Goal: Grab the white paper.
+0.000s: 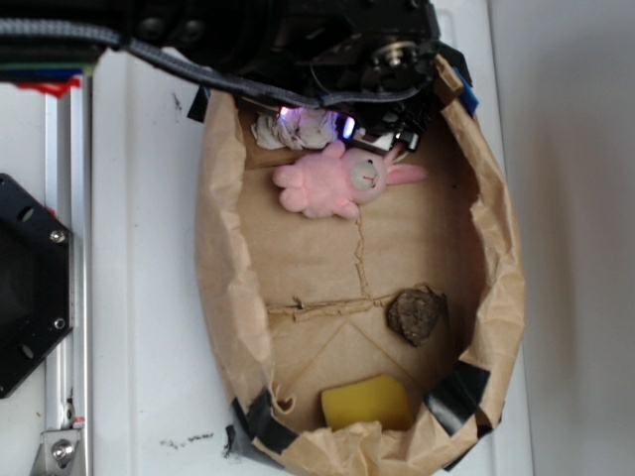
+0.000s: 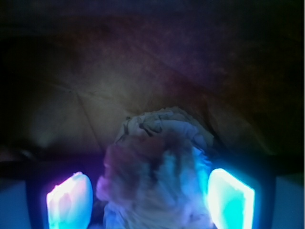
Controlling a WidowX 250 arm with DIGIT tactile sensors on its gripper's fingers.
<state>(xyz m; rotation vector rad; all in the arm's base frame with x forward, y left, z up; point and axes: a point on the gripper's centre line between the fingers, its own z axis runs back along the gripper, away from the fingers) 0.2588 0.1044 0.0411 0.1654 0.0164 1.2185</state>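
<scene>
Pincer [image 2: 151,193] is spread wide around the white paper [image 2: 157,167], one glowing pad [image 2: 231,199] each side, nothing squeezed yet.
We've got the reach done at the paper bag's [image 1: 223,288] far edge, pink bunny [image 1: 337,180] just beside; closing and lifting are left, we'd say.

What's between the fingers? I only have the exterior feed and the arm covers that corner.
Observer: Wrist view shows the white paper sitting between the two lit fingers, gripper open around it.
Operator: Touching either pad?
Observer: Looks close to the pad on the right of the wrist view; a gap shows at the other. Contact I cannot confirm.
Operator: Anything else in the jaws, the bunny?
Observer: No. Only paper and the brown bag floor behind it; the pink plush bunny does not appear in the wrist view.
</scene>
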